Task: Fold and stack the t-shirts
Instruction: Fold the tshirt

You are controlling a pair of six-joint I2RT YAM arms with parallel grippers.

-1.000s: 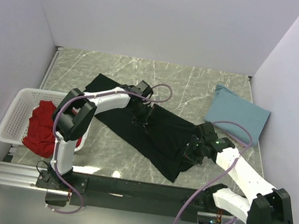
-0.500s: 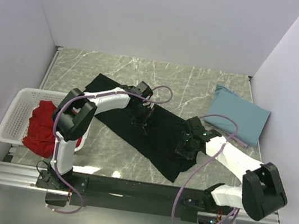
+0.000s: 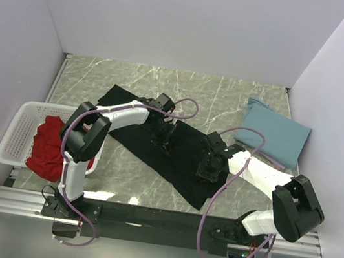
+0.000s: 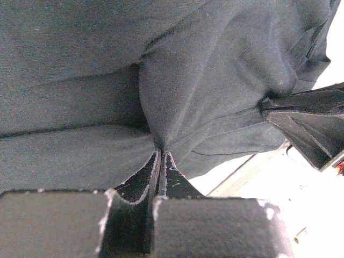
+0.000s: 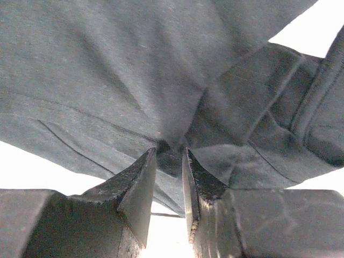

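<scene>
Red shirt [image 3: 48,148] fills white basket [image 3: 19,124], blue shirt [image 3: 272,135] lies beside black shirt [image 3: 186,145]

Plain white walls [image 3: 189,20] on three sides — grey-green veined marble tabletop [image 3: 141,78] — aluminium rail [image 3: 17,199] at its near edge.

Robot lab test cell.
Plain white walls [image 3: 189,20] box in a marble-patterned table [image 3: 229,99]; the left arm [image 3: 125,112] and right arm [image 3: 259,175] stand bolted to a metal rail [image 3: 23,202] at its near edge.
</scene>
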